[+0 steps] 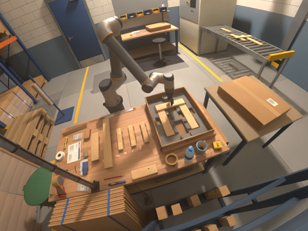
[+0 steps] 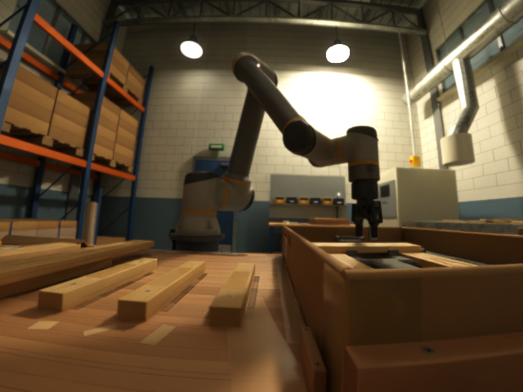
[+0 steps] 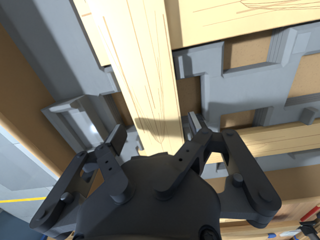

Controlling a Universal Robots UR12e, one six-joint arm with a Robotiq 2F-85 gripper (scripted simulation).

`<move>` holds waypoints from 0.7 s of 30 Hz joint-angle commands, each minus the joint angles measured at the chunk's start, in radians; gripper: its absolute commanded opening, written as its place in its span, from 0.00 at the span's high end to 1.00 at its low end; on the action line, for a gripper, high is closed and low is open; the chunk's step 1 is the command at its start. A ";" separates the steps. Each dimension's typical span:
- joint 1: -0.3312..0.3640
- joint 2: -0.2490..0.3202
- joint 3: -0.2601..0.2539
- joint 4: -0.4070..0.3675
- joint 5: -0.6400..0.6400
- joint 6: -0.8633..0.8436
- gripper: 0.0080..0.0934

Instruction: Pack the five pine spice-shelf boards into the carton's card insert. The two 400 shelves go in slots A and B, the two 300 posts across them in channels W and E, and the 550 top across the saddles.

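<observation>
A short pine post (image 1: 170, 104) (image 3: 144, 77) lies across the far ends of two longer shelf boards (image 1: 166, 123) (image 1: 188, 116), which rest side by side in the grey card insert (image 1: 178, 119) of the open carton. My gripper (image 1: 171, 101) (image 2: 366, 233) (image 3: 155, 134) stands directly over the post, open and empty, its fingers straddling the board. On the workbench to the left lie a long pine board (image 1: 107, 142) and a shorter one (image 1: 94, 146).
Behind the carton stand the arm's base and a far workbench (image 1: 149, 31) with a stool. Three short battens (image 1: 131, 135) lie on the bench left of the carton. A tape roll (image 1: 171, 159), bottle (image 1: 189, 154) and mug (image 1: 201, 147) sit before it. A side table with a closed box (image 1: 252, 100) stands right.
</observation>
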 commanded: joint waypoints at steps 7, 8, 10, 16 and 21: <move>0.000 -0.009 -0.003 0.011 0.000 0.000 0.00; 0.000 -0.019 -0.006 0.024 0.000 0.000 0.00; 0.000 -0.051 -0.017 0.065 0.000 0.000 0.00; 0.000 -0.147 -0.062 0.205 0.000 0.000 0.00; 0.000 -0.154 -0.065 0.221 0.000 0.000 0.00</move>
